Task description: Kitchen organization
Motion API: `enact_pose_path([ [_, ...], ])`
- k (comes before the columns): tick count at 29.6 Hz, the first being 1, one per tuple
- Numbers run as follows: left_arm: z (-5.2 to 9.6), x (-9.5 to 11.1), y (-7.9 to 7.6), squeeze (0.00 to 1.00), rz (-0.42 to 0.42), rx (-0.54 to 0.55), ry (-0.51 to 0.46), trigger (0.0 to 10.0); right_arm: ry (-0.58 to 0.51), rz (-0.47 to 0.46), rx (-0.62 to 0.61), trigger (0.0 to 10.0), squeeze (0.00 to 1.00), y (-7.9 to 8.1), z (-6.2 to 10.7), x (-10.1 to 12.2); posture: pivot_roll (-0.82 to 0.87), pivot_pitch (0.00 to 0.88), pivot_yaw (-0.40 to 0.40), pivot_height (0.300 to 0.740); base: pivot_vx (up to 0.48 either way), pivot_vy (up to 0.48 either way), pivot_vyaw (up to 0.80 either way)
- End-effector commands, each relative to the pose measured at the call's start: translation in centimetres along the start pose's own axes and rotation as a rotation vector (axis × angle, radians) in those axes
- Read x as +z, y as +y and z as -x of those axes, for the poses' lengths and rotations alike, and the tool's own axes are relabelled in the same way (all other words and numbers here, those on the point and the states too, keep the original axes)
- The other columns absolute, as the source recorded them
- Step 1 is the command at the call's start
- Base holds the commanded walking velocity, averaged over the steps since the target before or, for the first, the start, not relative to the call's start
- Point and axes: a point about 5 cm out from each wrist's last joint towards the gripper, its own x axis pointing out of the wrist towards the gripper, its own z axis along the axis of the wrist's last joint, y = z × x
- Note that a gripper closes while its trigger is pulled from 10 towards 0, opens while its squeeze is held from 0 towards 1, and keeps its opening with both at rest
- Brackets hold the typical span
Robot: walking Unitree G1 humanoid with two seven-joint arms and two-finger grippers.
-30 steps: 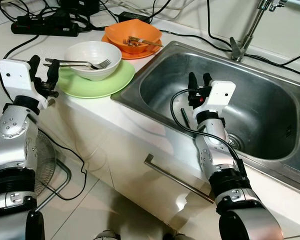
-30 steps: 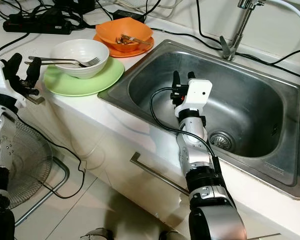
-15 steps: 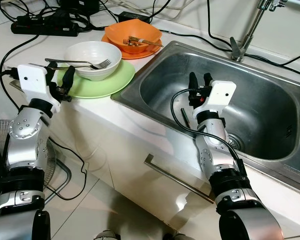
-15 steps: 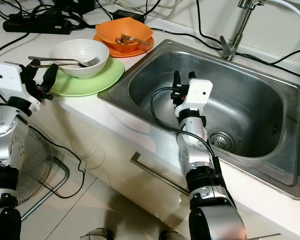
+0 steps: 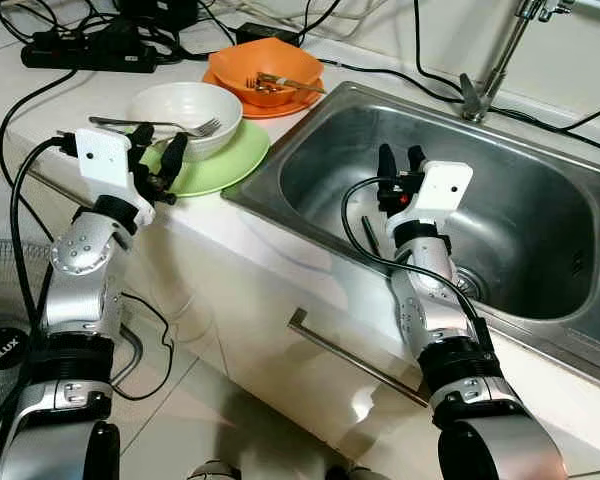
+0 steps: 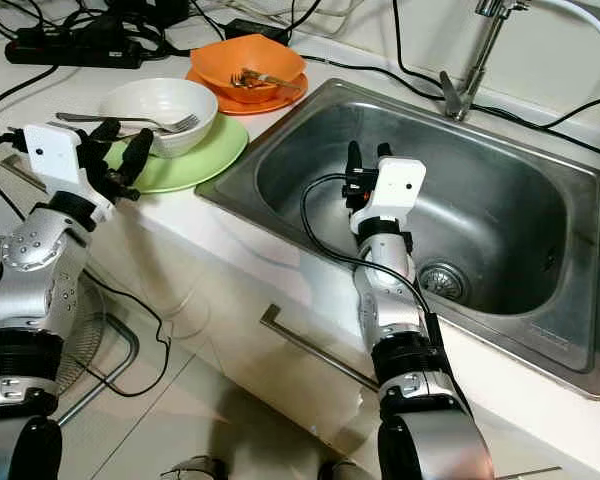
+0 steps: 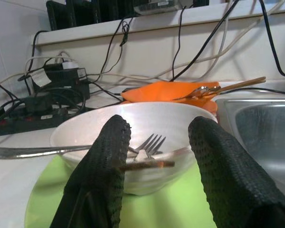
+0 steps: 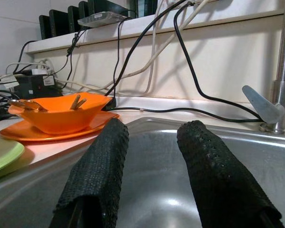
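Reaching for the white bowl (image 5: 187, 118) on the green plate (image 5: 215, 165)
Left gripper (image 5: 156, 160) jaws open beside it; right gripper (image 5: 400, 168) jaws open above the sink (image 5: 540, 215)

Silver arms, black-fingered white hands

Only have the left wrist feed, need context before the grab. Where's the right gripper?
Observer: The right gripper is above the sink, open, holding nothing.
Operator: Anything in the sink?
Observer: No, just a dark reflection beside the right arm.
Operator: How is the left gripper placed relative to the bowl?
Observer: The left gripper is open at the green plate's near edge, just short of the white bowl; the fork rests across the bowl.
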Motion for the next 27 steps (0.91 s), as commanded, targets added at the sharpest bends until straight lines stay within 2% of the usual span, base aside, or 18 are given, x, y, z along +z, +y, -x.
enact_pose_path([
  [1,-0.34,0.59,-0.25,0.00,-0.007,-0.009,-0.016,4.2,0.031,-0.006,-0.030,10.0,0.00,-0.70,0.53,-0.66,0.13,0.095,-0.042,0.740,0.000,0.000,0.00],
  [2,-0.30,0.62,-0.26,0.00,-0.010,-0.005,-0.017,0.0,0.033,-0.011,-0.034,10.0,0.00,-0.71,0.50,-0.67,0.13,0.096,-0.042,0.740,0.000,0.000,0.00],
  [27,-0.37,1.41,-0.51,0.00,-0.016,-0.001,-0.047,0.0,0.033,-0.013,-0.034,10.0,0.00,-0.76,0.43,-0.65,0.13,0.096,-0.046,0.740,0.000,0.000,0.00],
])
